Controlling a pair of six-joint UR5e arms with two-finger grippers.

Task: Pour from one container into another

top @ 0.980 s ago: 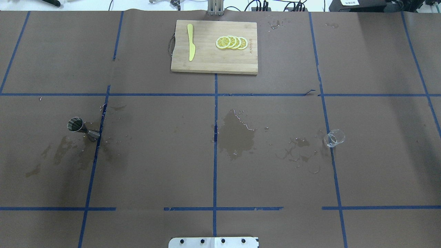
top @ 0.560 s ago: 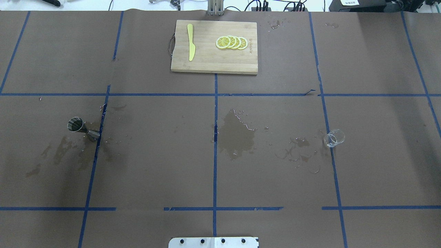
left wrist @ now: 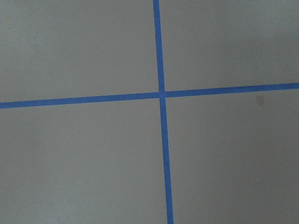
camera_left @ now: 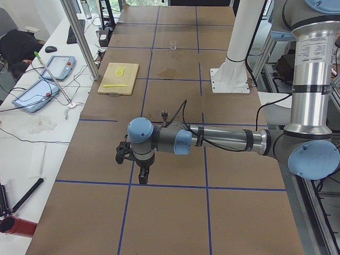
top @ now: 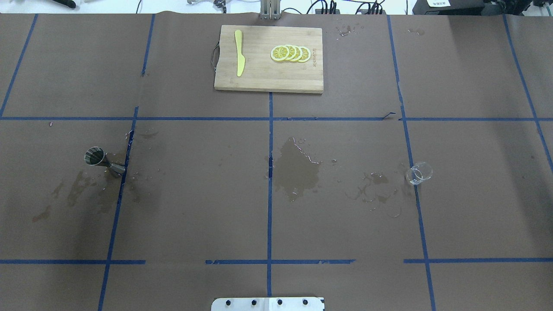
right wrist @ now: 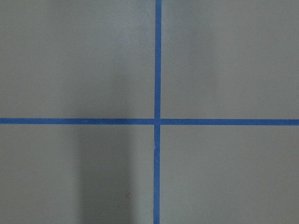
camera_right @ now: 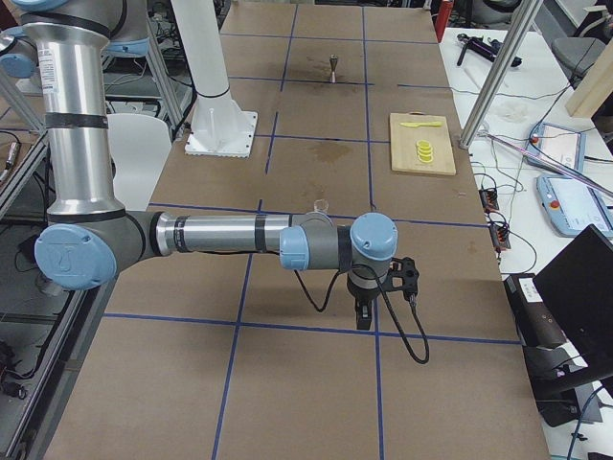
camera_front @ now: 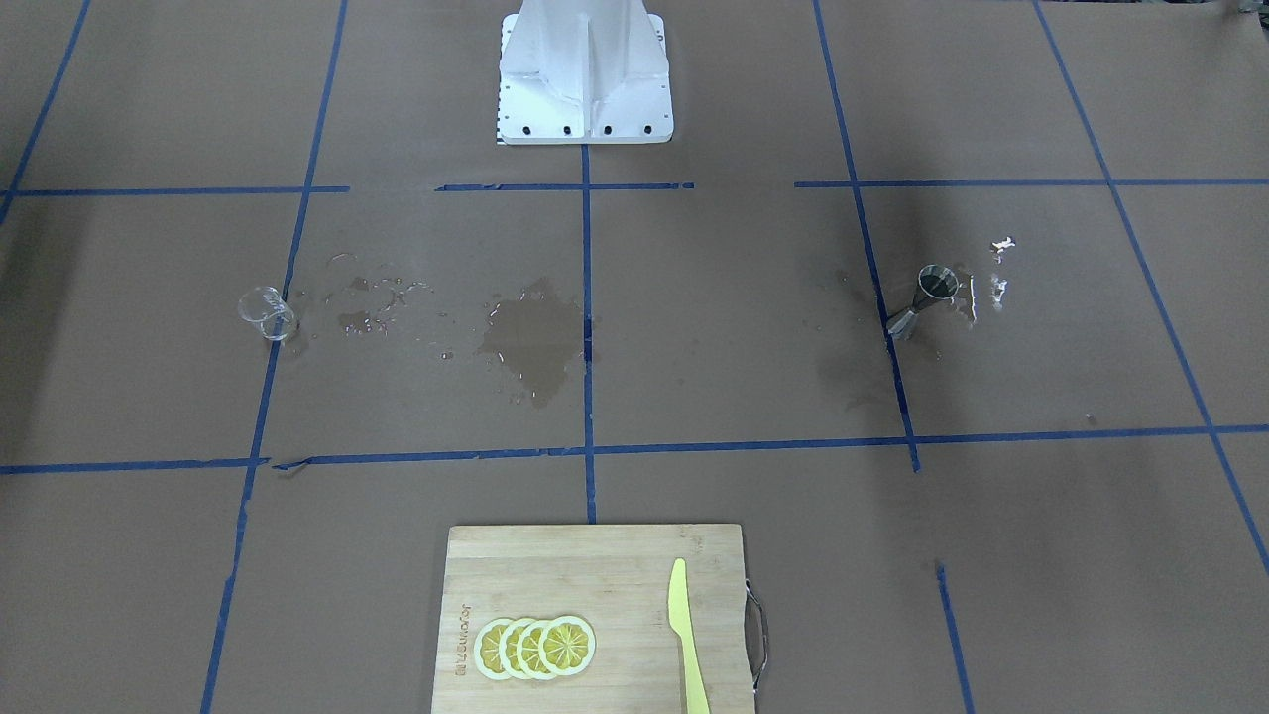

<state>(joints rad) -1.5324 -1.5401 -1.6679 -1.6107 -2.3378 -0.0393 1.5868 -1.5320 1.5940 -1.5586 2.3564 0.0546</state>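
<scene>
The clear glass cup (top: 419, 173) stands upright on the brown table cover at mid right, beside a blue tape line; it also shows as cup (camera_front: 268, 313). The steel jigger (top: 103, 161) stands upright at mid left, also seen as jigger (camera_front: 924, 297). Neither gripper shows in the overhead or front view. In the left side view my left gripper (camera_left: 142, 178) hangs over the table end, well away from the jigger (camera_left: 165, 113). My right gripper (camera_right: 363, 316) hangs past the cup (camera_right: 321, 204). I cannot tell whether either is open or shut.
A wooden cutting board (top: 259, 80) at the far middle carries lemon slices (top: 290, 53) and a yellow knife (top: 239, 52). Wet stains (top: 298, 168) mark the cover between cup and jigger. The robot's white base (camera_front: 585, 74) stands at the near edge.
</scene>
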